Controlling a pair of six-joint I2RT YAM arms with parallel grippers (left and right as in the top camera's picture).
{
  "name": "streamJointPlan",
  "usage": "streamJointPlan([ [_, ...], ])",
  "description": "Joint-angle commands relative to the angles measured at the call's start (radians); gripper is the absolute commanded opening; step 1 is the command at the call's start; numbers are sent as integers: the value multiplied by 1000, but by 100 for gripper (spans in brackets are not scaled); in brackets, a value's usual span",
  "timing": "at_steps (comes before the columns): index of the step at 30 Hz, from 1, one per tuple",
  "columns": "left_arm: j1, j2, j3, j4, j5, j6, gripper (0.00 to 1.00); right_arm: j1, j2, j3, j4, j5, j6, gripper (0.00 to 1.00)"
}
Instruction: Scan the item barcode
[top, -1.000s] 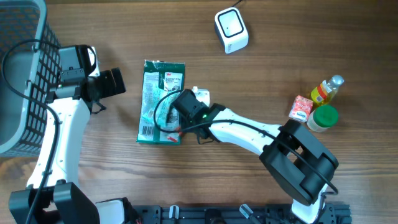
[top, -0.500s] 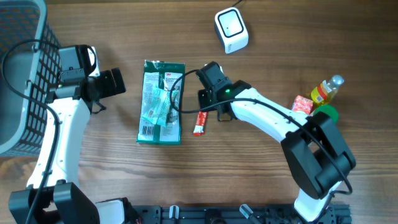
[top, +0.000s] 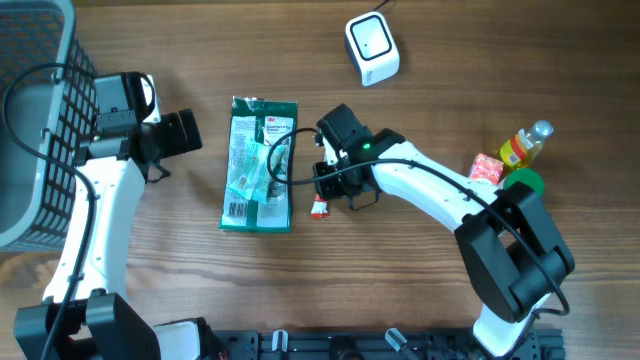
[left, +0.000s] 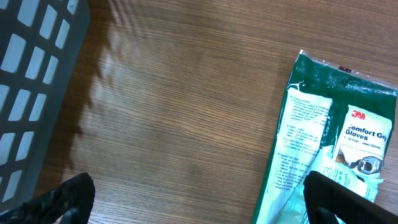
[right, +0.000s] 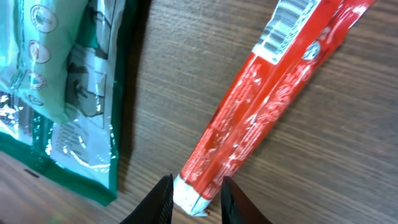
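right gripper (right: 194, 200): fingers a little apart, straddling one end of the red stick packet (right: 261, 118), which lies flat on the wooden table (top: 400, 300) with the barcode at its other end facing up, just beside the green gloves pack (top: 258, 165). left gripper (left: 199, 200): jaws spread wide over bare wood, between the gloves pack and the grey basket (top: 40, 120). white scanner (top: 371, 47): at the table's far edge, well apart from the packet.
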Motion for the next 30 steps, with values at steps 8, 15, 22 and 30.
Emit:
streamJointPlan([
  [8,4,4,5,2,-10,15,100,8,-25,4,-25,-36,83,22],
  [15,4,4,5,2,-10,15,100,8,-25,4,-38,-37,83,19],
  [22,4,4,5,3,-10,15,100,31,-25,-26,-31,-32,184,15],
  [30,4,4,5,2,-10,15,100,89,-24,-81,58,94,247,20],
])
